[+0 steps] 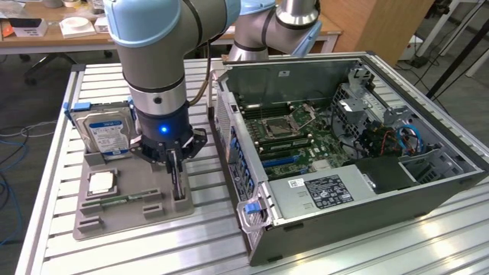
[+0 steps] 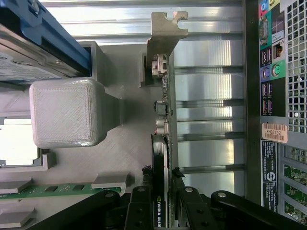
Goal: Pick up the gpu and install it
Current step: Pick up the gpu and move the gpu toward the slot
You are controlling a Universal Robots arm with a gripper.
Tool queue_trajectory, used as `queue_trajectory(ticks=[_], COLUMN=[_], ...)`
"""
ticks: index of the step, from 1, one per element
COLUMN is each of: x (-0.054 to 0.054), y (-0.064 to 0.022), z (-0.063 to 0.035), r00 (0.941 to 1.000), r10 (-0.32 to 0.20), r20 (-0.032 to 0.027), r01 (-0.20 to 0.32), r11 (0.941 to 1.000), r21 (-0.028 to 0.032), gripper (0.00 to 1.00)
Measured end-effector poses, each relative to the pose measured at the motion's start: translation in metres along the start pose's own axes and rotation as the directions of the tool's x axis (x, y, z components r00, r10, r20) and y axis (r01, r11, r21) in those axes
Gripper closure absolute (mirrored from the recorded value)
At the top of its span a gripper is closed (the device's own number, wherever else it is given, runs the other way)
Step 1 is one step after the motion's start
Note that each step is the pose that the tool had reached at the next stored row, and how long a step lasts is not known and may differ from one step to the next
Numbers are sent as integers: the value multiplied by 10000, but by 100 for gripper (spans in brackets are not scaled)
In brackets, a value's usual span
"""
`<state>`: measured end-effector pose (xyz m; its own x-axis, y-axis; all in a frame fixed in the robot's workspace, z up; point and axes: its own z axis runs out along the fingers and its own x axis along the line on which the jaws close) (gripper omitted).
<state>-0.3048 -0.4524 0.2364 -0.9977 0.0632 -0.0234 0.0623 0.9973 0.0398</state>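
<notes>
Gpu stands on edge in the gray tray at the exterior view's left of the computer case, long axis running near-to-far, and we see our gripper directly above, jaws clamped across its faces.

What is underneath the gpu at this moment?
The gpu stands on edge in the grey tray, which lies on the slatted metal table. Its bottom edge is hidden where it meets the tray. The hand grips its top edge.
</notes>
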Motion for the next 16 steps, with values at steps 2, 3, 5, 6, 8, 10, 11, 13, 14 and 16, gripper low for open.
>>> queue_trajectory(ticks=[2,3,5,6,8,10,11,13,14,16], x=[0,0,0,0,0,-1,-1,-1,-1,-1], y=[0,0,1,1,1,2,2,2,3,3], z=[-6,-11,-21,-26,-37,-47,-51,-62,-66,-74], r00=[10000,10000,10000,10000,10000,10000,10000,10000,10000,10000], r10=[0,1,0,0,0,0,0,0,0,0], r20=[0,-2,-2,-2,-2,-2,-2,-2,-2,-2], r01=[0,-1,0,0,0,0,0,0,0,0], r11=[10000,10000,10000,10000,10000,10000,10000,10000,10000,10000], r21=[0,2,2,1,2,2,1,2,2,2], gripper=[74,74,74,74,74,74,74,74,74,74])
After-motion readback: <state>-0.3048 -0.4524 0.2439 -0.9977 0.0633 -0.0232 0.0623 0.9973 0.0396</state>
